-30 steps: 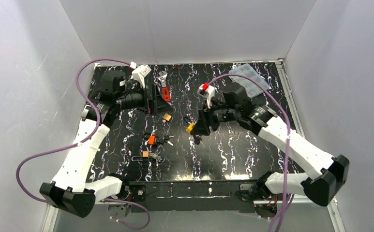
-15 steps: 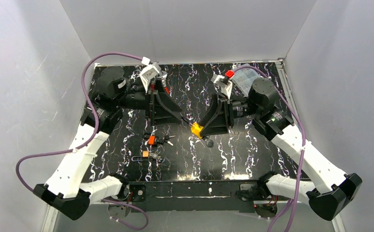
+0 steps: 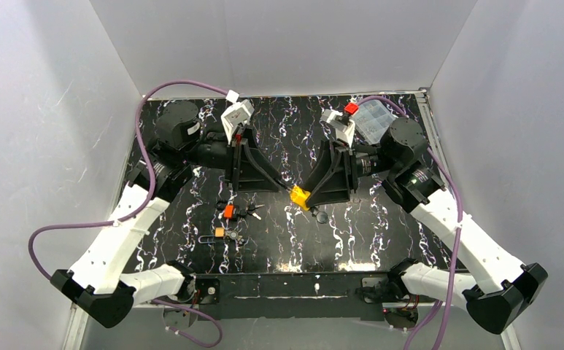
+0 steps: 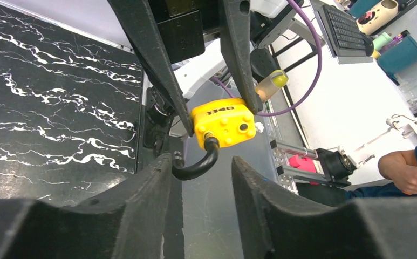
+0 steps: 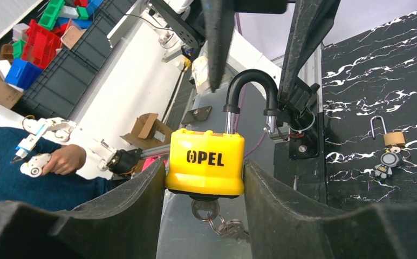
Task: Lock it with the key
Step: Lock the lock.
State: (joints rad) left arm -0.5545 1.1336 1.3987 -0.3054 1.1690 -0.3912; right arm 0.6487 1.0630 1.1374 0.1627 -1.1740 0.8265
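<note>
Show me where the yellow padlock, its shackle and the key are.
yellow padlock [image 5: 205, 162]: right wrist view, front face of the body, by the lettering.
shackle [image 5: 251, 76]: right wrist view, top of the black arch.
key [image 5: 203, 205]: right wrist view, round head hanging under the body.

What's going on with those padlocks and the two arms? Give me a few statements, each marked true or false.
1. The right jaws grip the yellow padlock. True.
2. A key is stuck in it. True.
3. That padlock lies on the table. False: it is held up in the air above the table.
4. The left jaws are clamped on an orange padlock. False: they stand open on either side of the yellow padlock's shackle; the orange padlock lies on the table.
</note>
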